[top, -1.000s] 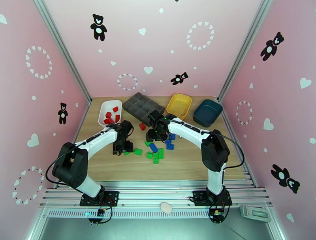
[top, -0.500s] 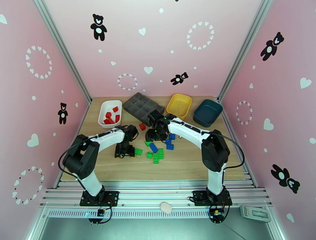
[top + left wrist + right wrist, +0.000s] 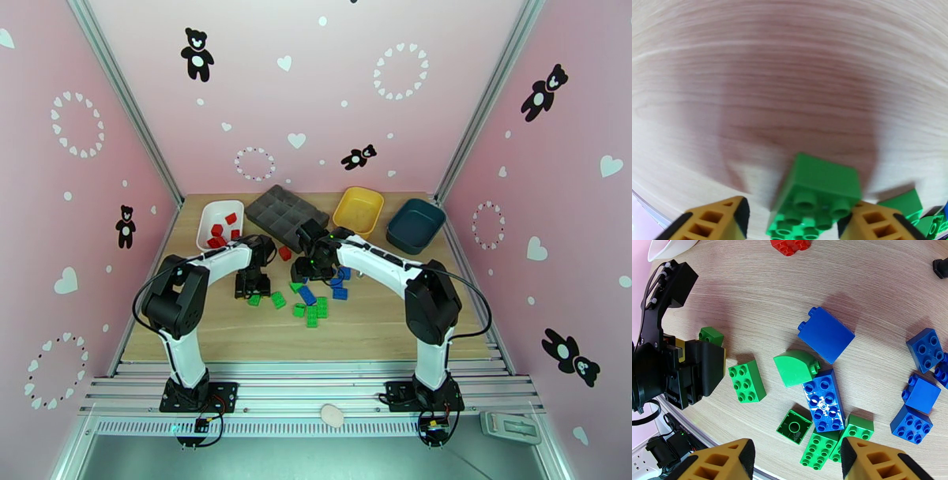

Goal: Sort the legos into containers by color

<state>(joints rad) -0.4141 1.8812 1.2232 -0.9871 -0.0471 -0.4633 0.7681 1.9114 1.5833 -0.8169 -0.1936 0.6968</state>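
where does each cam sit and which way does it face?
Top external: above, behind the bases, looking down at the table; both arms whole.
Left wrist: on the left gripper, facing down at a green brick between its fingertips.
Right wrist: facing down on the brick pile; own fingertips below.
Shared: top and right wrist both show left gripper.

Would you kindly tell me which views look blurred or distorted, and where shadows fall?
Left wrist view: motion-blurred, the table grain smeared and bowed, with a broad soft shadow above the green brick. Right wrist view: sharp, with a short shadow beside the tipped blue brick. Top external view: evenly lit, no glare.
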